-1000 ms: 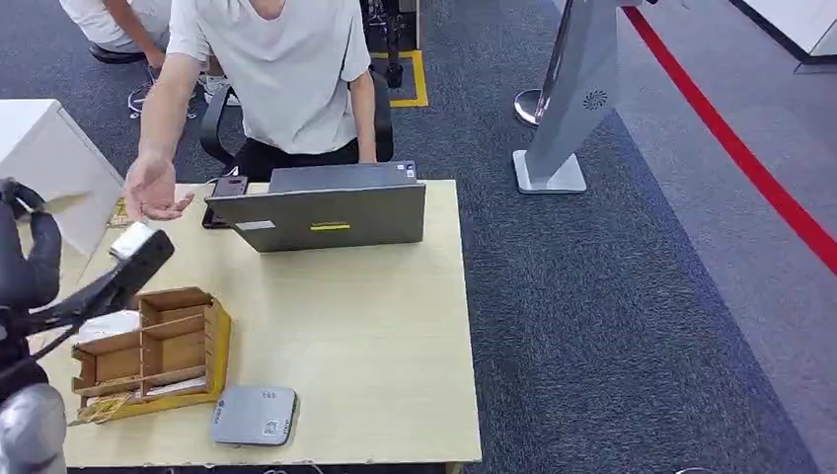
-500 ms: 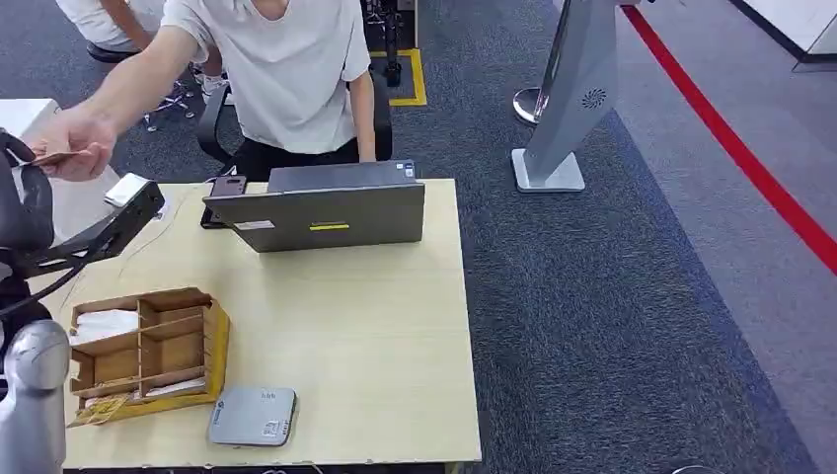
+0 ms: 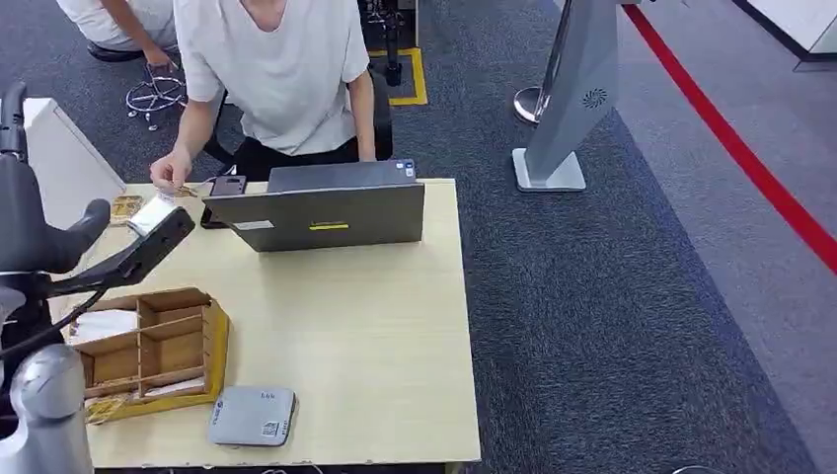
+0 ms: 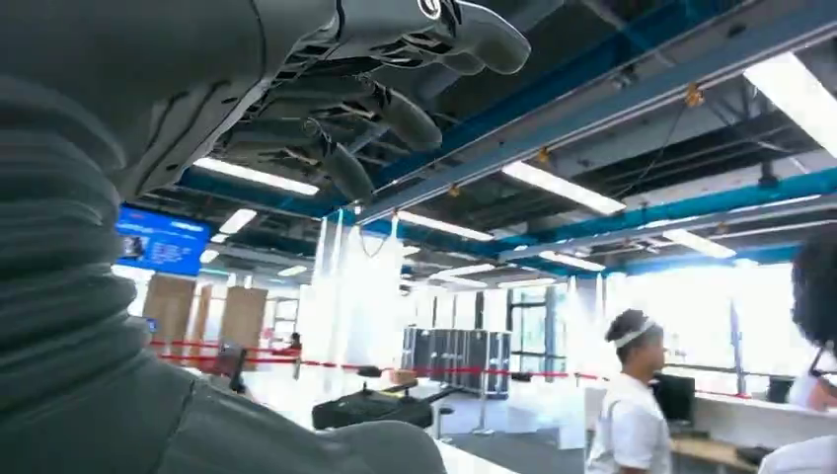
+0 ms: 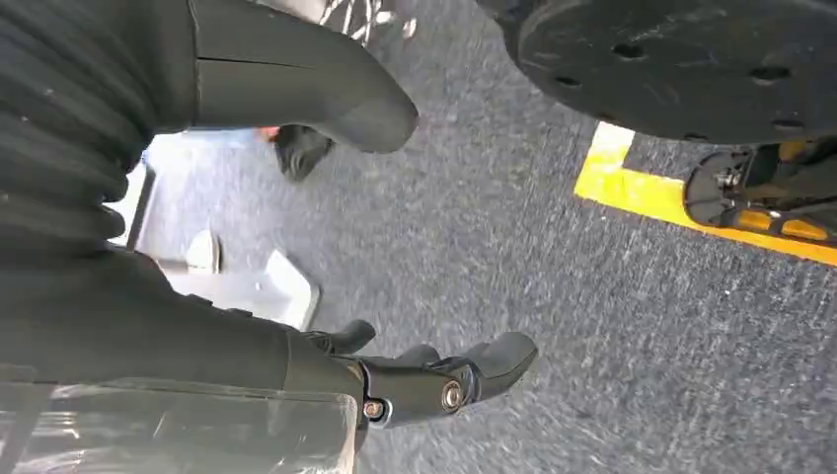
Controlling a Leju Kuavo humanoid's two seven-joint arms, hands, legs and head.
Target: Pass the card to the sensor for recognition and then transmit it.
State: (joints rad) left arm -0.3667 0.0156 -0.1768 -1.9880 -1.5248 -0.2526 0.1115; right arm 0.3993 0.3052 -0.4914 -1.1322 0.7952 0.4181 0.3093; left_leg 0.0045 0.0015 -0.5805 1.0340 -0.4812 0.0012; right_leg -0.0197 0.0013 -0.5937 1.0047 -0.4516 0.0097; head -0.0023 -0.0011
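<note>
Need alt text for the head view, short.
A person in a pale T-shirt sits behind a grey laptop on a light wooden table, one hand lowered to its far left corner. Nearer are a compartmented cardboard tray and a flat grey card sensor.

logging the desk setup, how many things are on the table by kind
laptop: 1
phone: 1
wooden divided box: 1
grey card reader: 1
total: 4, not counting the small items at the table's far left corner by the person's hand, too small to tell
</note>
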